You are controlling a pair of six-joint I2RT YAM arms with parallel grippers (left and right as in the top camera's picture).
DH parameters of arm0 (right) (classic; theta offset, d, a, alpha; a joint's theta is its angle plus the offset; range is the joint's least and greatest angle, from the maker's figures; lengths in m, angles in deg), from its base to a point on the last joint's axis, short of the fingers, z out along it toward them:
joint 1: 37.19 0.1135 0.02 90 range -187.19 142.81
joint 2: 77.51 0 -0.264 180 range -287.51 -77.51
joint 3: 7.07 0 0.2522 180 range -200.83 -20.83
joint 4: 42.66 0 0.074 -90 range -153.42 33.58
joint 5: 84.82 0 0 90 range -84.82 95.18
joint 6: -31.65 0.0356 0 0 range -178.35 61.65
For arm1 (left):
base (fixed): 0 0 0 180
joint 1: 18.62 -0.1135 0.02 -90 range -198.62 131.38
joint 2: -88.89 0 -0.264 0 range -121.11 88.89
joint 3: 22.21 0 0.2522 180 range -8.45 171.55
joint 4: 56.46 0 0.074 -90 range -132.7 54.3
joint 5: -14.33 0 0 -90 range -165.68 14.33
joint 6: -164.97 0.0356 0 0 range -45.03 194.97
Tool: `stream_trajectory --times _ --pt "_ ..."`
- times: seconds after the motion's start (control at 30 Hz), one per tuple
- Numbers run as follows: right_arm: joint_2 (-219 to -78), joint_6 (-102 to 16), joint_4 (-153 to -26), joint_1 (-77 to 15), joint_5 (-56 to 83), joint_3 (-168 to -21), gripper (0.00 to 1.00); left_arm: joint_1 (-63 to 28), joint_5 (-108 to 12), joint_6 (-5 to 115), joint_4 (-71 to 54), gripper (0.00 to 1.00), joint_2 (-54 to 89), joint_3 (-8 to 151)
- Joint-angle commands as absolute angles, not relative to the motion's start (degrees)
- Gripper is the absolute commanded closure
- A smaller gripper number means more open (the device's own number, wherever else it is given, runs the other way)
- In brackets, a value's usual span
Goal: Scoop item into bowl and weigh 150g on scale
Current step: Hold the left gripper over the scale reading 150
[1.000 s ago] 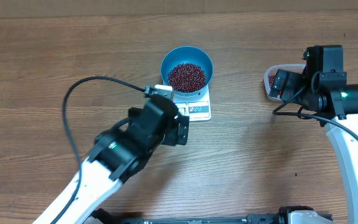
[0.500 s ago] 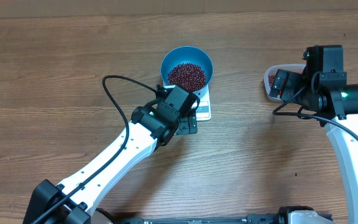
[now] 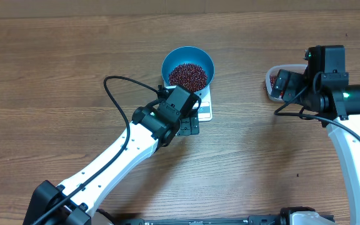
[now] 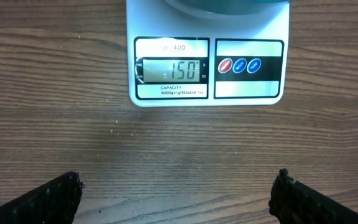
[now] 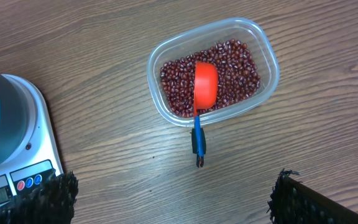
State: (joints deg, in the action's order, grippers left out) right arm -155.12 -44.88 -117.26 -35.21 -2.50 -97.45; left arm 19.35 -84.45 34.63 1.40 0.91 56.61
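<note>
The blue bowl (image 3: 188, 62) holds a heap of dark red beans (image 3: 188, 76) and stands on the white scale (image 3: 202, 112). In the left wrist view the scale (image 4: 207, 25) fills the top of the frame, and its display (image 4: 171, 69) reads 150. My left gripper (image 4: 178, 180) hovers just in front of the scale, open, with bare wood between its fingers; overhead the left gripper (image 3: 189, 124) covers the scale's front edge. My right gripper (image 5: 176, 180) is open and empty, well to the right, near the tub. The bowl (image 5: 8, 118) and scale (image 5: 39, 143) show at that view's left edge.
A clear plastic tub (image 5: 267, 62) of more beans (image 5: 238, 68) sits at the right. An orange scoop (image 5: 206, 84) lies on its side in it, with its blue handle (image 5: 199, 140) sticking out over the rim. Overhead, my right arm partly hides the tub (image 3: 270, 78). A black cable (image 3: 114, 84) loops off the left arm.
My left arm moved down until its gripper reached the scale's front edge, then held still for the last half second. The right arm has not moved.
</note>
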Motion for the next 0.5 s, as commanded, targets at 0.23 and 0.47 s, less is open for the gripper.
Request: stream_trajectory --times 0.23,0.47 --pt "-154.13 -44.83 -116.95 -34.99 -2.24 -97.65 0.0 19.18 -85.59 37.39 1.2 0.0 1.47 57.09" --pt "-154.13 -44.83 -116.97 -34.99 -2.24 -97.65 0.0 19.22 -87.27 38.83 1.2 0.0 1.47 57.09"
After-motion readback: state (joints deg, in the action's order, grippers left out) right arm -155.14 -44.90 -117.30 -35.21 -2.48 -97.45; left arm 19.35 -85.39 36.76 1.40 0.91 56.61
